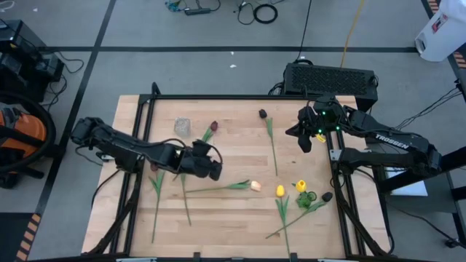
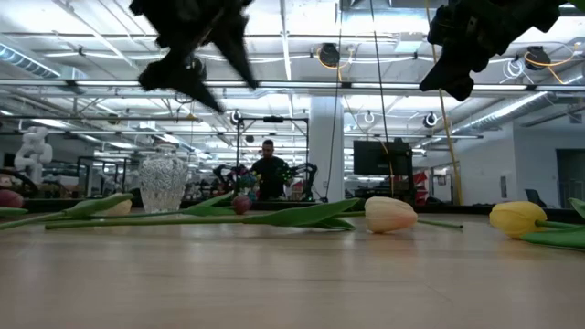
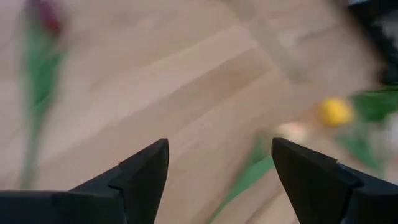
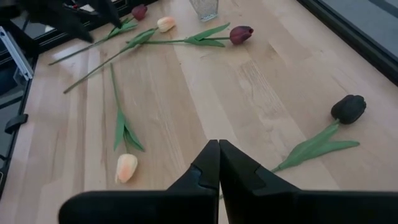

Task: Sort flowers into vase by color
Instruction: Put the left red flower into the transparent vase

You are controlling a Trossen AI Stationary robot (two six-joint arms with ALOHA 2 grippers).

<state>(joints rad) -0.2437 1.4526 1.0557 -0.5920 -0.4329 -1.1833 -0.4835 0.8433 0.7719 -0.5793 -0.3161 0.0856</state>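
Note:
Tulips lie scattered on the wooden table. A dark red tulip lies beside the glass vase, which stands empty near the far left. A near-black tulip lies at the far middle, and a cream-peach tulip near the centre. Two yellow tulips and another dark one lie near right. My left gripper hovers open above the table left of centre. My right gripper hovers shut at the far right, beside the near-black tulip.
Two whole tulips lie at the near left. A black box sits beyond the far edge, and a black frame runs around the table. In the low view a person stands far behind the table. Bare wood shows at the far centre.

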